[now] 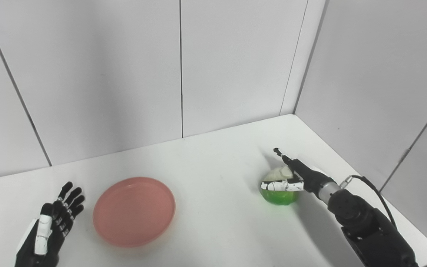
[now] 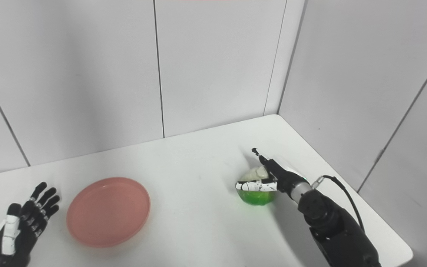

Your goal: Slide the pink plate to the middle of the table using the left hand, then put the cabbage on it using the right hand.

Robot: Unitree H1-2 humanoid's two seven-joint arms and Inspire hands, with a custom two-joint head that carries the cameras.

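The right hand [image 1: 291, 178] is wrapped around the cabbage [image 1: 279, 194], thumb across its near side and fingers over the far side; the cabbage sits on the desk [image 1: 213, 155]. The left hand [image 1: 52, 226] lies open, fingers spread, holding nothing. The plate [image 1: 134, 210] rests just to its right, well left of the cabbage.

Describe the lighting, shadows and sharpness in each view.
Left eye view: even, soft light; faint shadow on the table beside the right hand and cabbage; everything sharp. Right eye view: same flat light, no glare on the pink plate, left hand crisp, a thin pink strip at the top edge.
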